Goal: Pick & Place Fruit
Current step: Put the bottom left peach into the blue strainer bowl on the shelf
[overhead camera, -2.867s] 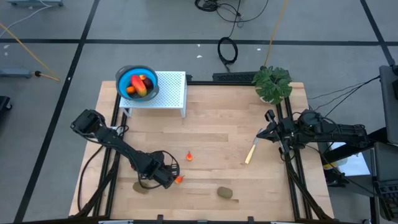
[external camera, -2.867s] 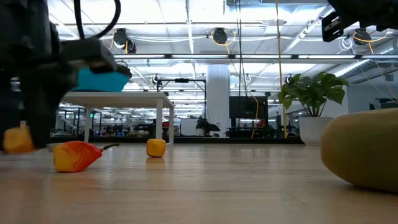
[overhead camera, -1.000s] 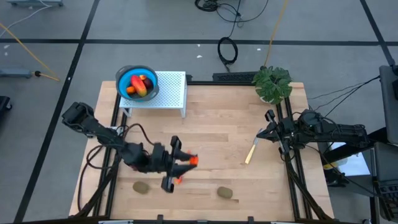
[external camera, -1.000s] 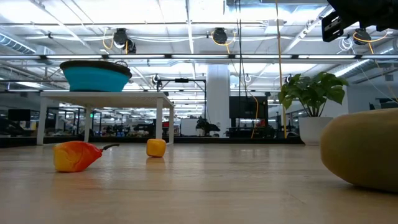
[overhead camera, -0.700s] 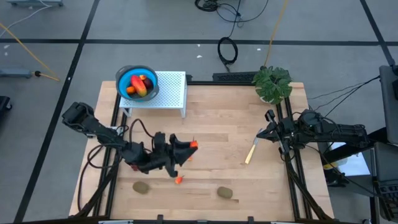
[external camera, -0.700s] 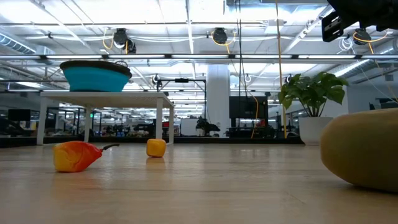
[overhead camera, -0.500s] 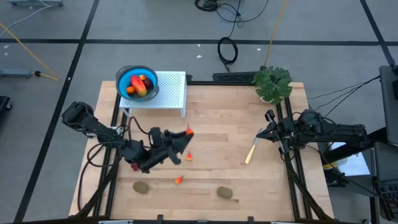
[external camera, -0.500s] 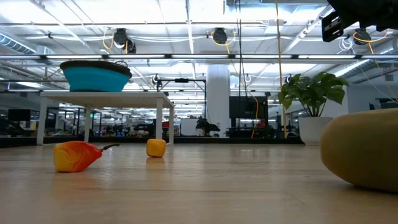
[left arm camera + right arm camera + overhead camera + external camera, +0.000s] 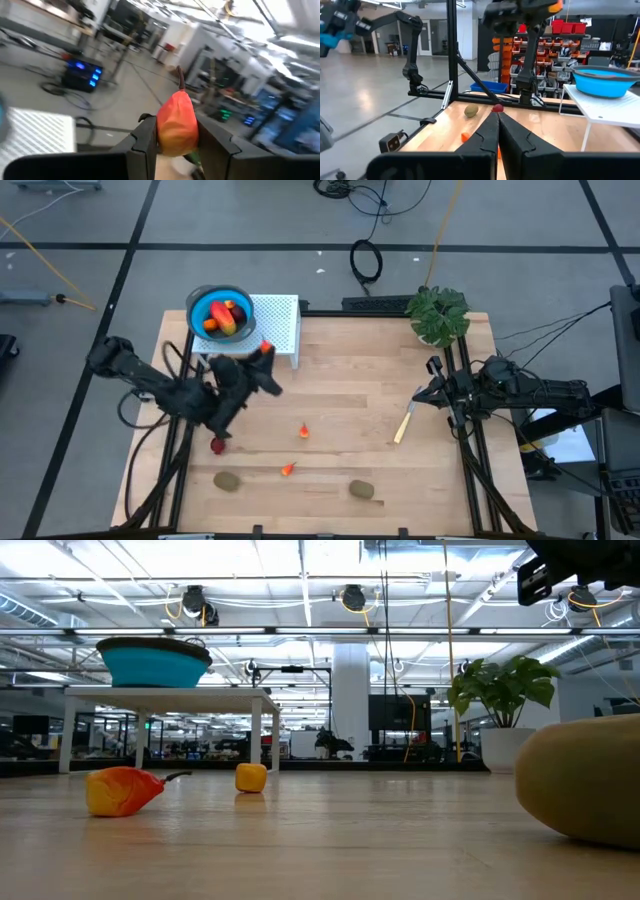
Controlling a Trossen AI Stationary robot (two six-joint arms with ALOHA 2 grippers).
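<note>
— Carrying anything now?
— Yes. The left gripper (image 9: 262, 352) clamps a red-orange fruit (image 9: 264, 347), swung from the table (image 9: 350, 380) centre up beside the blue bowl (image 9: 197, 302) at eleven o'clock; the drop looks next. The right gripper (image 9: 425, 393), pinched shut and empty, waits at three.
— What's left?
— Two kiwis (image 9: 228, 480), two orange bits (image 9: 303, 431), one dark red ball (image 9: 217, 445).

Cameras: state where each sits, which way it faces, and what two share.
High: overhead, straight down; both arms show.
Low: tabletop height, level toward the blue bowl; arm part top right.
Left wrist: on left arm, past left tool clamping an orange-red fruit.
Right wrist: on right arm, past shut right tool; shares the bowl with low.
</note>
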